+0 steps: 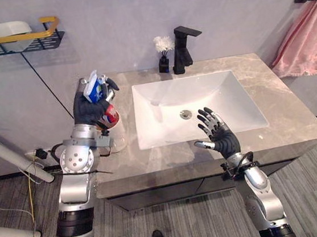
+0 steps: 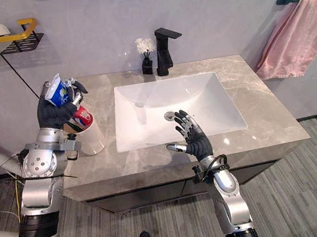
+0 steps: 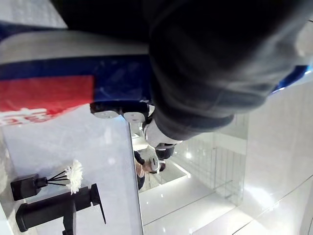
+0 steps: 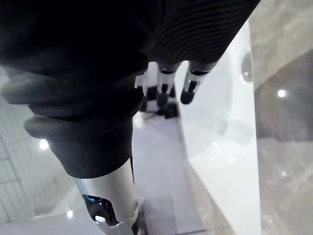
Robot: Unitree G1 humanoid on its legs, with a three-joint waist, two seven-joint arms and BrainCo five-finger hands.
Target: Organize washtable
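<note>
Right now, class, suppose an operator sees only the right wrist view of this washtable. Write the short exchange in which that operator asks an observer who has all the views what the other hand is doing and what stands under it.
Operator: I see my own fingers and the white basin. What is the other hand doing?
Observer: The left hand is raised over the left end of the counter, fingers curled round a blue, white and red tube.
Operator: What is under that tube?
Observer: A white cup stands on the counter just below. The tube's red lower end is at its mouth, but I cannot tell if it is inside.
</note>
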